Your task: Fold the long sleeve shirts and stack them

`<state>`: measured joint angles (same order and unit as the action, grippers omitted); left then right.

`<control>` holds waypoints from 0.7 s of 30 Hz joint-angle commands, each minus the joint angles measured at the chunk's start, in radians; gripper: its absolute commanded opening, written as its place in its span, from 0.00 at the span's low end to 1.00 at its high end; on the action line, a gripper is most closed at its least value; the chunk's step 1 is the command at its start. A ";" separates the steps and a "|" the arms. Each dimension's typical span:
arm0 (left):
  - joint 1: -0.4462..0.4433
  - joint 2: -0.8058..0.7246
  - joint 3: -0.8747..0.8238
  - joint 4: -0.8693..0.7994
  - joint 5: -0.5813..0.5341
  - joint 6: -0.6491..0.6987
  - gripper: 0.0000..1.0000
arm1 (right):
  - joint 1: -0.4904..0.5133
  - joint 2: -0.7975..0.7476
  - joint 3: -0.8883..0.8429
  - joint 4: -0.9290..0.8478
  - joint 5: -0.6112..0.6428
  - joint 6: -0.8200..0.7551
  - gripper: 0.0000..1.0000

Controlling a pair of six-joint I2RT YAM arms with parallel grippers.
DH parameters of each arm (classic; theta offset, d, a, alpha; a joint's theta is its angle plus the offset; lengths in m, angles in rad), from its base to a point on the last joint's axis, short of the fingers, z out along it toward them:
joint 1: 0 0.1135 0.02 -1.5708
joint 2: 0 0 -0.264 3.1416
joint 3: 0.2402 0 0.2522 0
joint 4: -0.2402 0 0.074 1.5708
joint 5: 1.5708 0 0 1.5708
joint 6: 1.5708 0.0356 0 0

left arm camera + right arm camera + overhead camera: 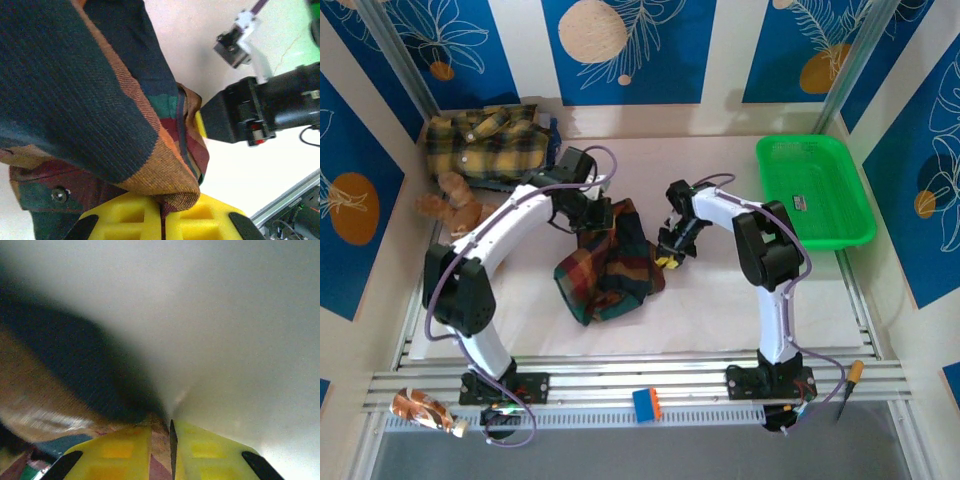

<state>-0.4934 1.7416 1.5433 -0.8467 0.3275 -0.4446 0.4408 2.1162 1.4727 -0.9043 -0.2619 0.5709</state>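
The left pincer clenches the dark plaid shirt and the right pincer is part open at its edge, likely to stretch it flat on the tabletop for folding.

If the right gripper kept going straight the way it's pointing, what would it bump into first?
The right gripper is part open at the edge of the dark plaid shirt, so cloth comes first. Just past that is the white table, probably very close, though depth is hard to judge.

The dark plaid shirt is coarse woven cloth; the green basket is glossy plastic.
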 commanded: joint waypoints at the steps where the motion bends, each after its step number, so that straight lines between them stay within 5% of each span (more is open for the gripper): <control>1: -0.035 0.040 0.053 -0.008 -0.014 -0.048 0.01 | 0.015 0.017 -0.019 0.075 -0.022 0.011 0.19; 13: -0.140 0.207 0.085 0.197 -0.002 -0.242 0.06 | -0.039 -0.012 -0.117 0.112 -0.065 0.015 0.17; 16: -0.152 0.238 0.081 0.262 -0.001 -0.295 0.31 | -0.079 -0.059 -0.160 0.095 -0.050 0.018 0.20; 21: -0.168 0.245 0.104 0.443 0.049 -0.397 0.57 | -0.233 -0.203 -0.281 0.089 -0.027 0.024 0.32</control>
<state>-0.6487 1.9877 1.5993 -0.5426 0.3397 -0.7567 0.3054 1.9831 1.2530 -0.7666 -0.3504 0.5892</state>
